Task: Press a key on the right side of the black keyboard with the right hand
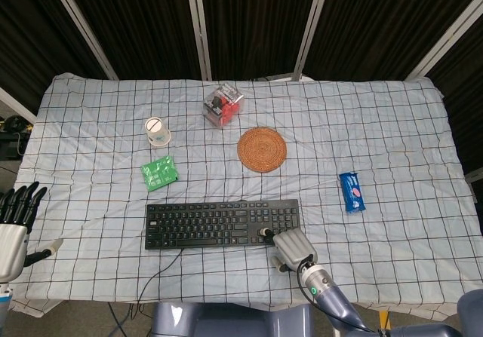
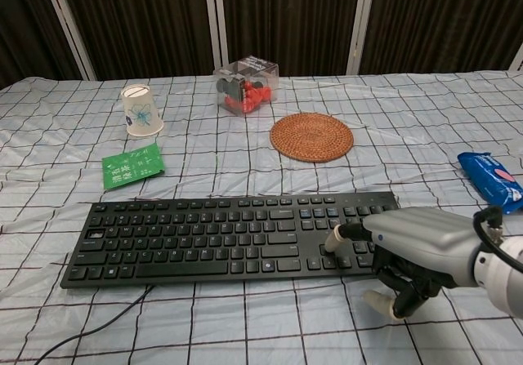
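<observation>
The black keyboard (image 1: 220, 224) (image 2: 233, 234) lies near the table's front edge, its cable trailing off the front left. My right hand (image 1: 290, 246) (image 2: 409, 249) sits at its right end, one fingertip (image 2: 333, 239) stretched out and touching a key in the lower right rows, the other fingers curled underneath. My left hand (image 1: 15, 220) hangs off the table's left edge with its fingers spread, holding nothing; the chest view does not show it.
A round woven coaster (image 1: 262, 149), a clear box of red and black items (image 1: 223, 104), a paper cup (image 1: 157, 131) and a green packet (image 1: 159, 173) lie beyond the keyboard. A blue snack packet (image 1: 352, 191) lies to the right.
</observation>
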Available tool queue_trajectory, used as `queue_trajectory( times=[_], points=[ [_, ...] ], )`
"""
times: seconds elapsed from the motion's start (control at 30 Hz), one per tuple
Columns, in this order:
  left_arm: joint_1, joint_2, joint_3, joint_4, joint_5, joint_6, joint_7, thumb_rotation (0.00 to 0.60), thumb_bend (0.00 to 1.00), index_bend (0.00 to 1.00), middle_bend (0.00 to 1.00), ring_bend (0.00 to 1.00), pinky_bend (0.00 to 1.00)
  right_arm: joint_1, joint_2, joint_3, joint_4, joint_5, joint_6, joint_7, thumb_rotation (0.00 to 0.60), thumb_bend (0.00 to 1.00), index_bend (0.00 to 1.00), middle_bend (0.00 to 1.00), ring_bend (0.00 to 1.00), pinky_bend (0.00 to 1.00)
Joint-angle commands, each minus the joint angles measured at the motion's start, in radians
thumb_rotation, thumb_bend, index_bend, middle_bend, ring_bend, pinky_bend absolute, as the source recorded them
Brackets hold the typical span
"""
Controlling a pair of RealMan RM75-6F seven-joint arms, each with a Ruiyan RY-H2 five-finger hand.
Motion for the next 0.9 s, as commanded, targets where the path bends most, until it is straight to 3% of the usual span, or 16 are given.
queue_trajectory(
  times=[0.03,0.23,0.4,0.53,0.67,0.8,0.9],
  points=[
    [0.0,0.001,0.001,-0.001,0.0,0.0,-0.001,0.6,0.08,0.0,0.0,0.0,0.0,0.002,-0.003,-0.002,-0.004,0.007,0.007,-0.006,0.6,0.42,0.18,0.85,0.85,0.72],
    [0.0,0.001,0.001,-0.002,0.0,-0.001,-0.002,0.6,0.08,0.0,0.0,0.0,0.0,0.007,-0.003,-0.001,-0.015,-0.001,0.025,-0.014,0.6,0.42,0.18,0.85,0.85,0.72],
    [-0.001,0.001,0.002,-0.003,-0.002,-0.005,-0.004,0.6,0.08,0.0,0.0,0.0,0.0,0.01,0.029,0.029,-0.058,-0.053,0.076,-0.013,0.6,0.42,0.18,0.85,0.85,0.72],
    [-0.001,0.002,0.004,-0.004,0.0,-0.006,-0.004,0.6,0.08,0.0,0.0,0.0,0.0,-0.002,0.078,0.049,-0.107,-0.116,0.128,0.005,0.6,0.41,0.17,0.81,0.79,0.7],
    [0.001,0.003,0.006,-0.005,0.004,-0.002,-0.007,0.6,0.08,0.0,0.0,0.0,0.0,-0.035,0.148,0.043,-0.152,-0.199,0.186,0.04,0.6,0.4,0.06,0.6,0.57,0.59],
    [0.002,0.005,0.01,-0.007,0.01,-0.001,-0.01,0.6,0.08,0.0,0.0,0.0,0.0,-0.105,0.239,-0.014,-0.183,-0.336,0.263,0.112,0.6,0.36,0.03,0.26,0.2,0.33],
    [0.002,0.005,0.015,-0.008,0.019,0.001,-0.008,0.6,0.08,0.0,0.0,0.0,0.0,-0.159,0.291,-0.067,-0.189,-0.416,0.311,0.168,0.6,0.29,0.01,0.09,0.03,0.2]
  ],
)
